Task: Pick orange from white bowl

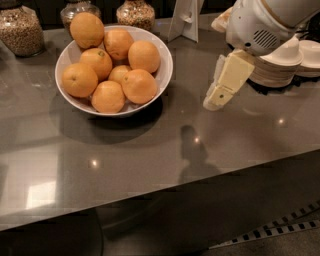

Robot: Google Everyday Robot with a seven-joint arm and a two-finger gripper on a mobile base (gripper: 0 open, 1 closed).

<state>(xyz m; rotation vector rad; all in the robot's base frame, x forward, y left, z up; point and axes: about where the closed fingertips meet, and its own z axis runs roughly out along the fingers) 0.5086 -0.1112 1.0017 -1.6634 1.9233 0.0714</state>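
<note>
A wide glossy white bowl (161, 75) sits at the back left of the grey counter and holds several oranges. Plain-skinned oranges lie at its right side, one at the front (139, 86) and one behind it (144, 56). One orange (99, 61) has a green stem spot and another (79, 80) has a dark navel dot. My gripper (216, 100), cream-coloured under a white wrist, hangs above the counter to the right of the bowl. It is about a hand's width from the rim, tips pointing down and left, touching nothing.
Three glass jars of grains (19, 30) (77, 9) (135, 12) stand behind the bowl. A white card stand (184, 20) is at the back centre. A stack of small white bowls (280, 70) sits at the right, behind my wrist. The counter's front edge (165, 190) runs across below.
</note>
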